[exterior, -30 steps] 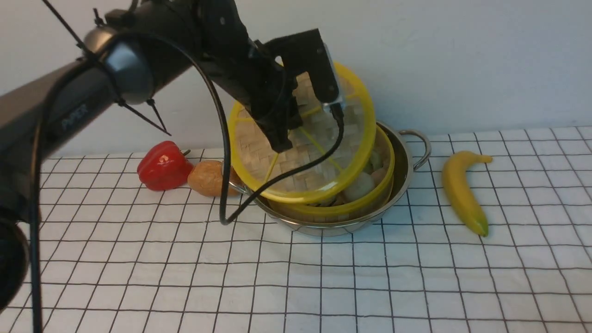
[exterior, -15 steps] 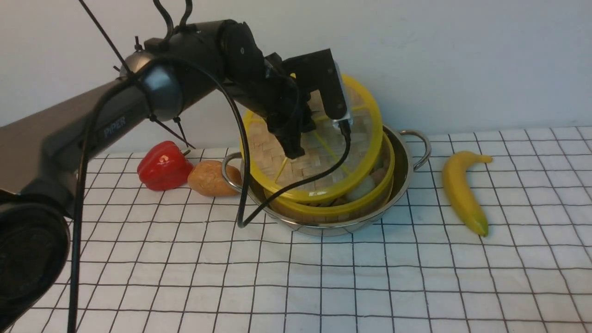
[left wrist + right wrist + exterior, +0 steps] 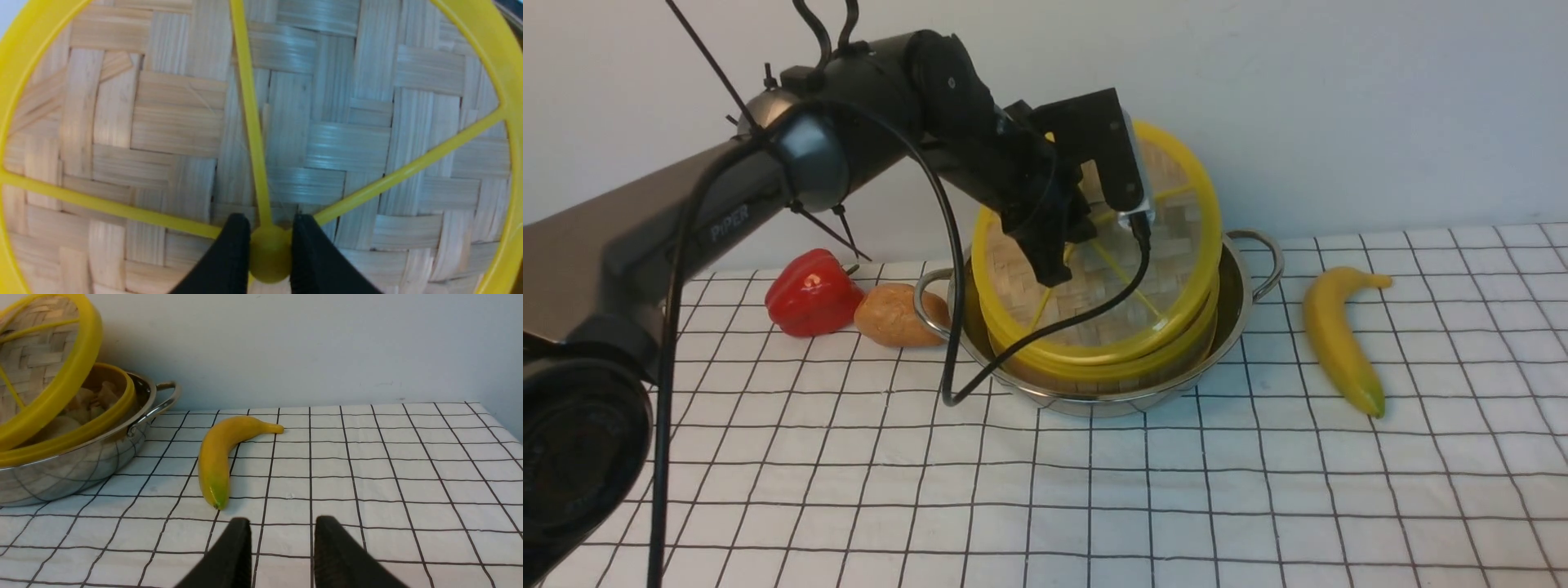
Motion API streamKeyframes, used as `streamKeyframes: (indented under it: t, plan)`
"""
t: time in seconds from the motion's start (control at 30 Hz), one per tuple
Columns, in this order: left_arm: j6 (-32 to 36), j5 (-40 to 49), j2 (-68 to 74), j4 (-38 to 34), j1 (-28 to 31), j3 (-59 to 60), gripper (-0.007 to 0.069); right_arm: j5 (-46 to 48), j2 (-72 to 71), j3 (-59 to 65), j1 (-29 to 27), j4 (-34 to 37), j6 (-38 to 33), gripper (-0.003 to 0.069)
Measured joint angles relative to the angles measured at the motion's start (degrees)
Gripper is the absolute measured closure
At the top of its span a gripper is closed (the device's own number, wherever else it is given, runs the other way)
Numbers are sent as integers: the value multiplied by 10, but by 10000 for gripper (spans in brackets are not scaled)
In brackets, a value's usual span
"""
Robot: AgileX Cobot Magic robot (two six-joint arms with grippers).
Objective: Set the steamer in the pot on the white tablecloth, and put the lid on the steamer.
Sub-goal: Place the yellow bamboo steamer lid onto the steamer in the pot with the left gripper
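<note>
Going left to right from where I'm standing, there's a red pepper toward the back of the tabletop, with its stem pointing right. Just beside it is a brown potato, sitting right by the pot's near-side loop handle. Next up is the shiny pot on the white cloth with the thin black grid. The steamer is sitting inside the pot, and in the view from the right wrist you can see pale buns in it. The lid is tilted over the steamer, so it's not lying flat, and its back edge is up higher than the front. The left hand has its fingers closed on the yellow knob in the middle of the lid, coming in from the left with a black cable looping down in front. Right of the pot, well apart from it, a yellow banana lies on the cloth, green tip toward me. The right hand has its fingers apart with nothing between them, only cloth showing through the gap.
</note>
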Motion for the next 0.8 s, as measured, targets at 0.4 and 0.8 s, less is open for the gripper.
streamKeyframes:
  t: [0.4,0.8]
  plan:
    - [-67,173,-1,29,0,-132,508,0,0,0,0,0,0,419]
    - [-55,164,32,19,-1,-135,508,0,0,0,0,0,0,419]
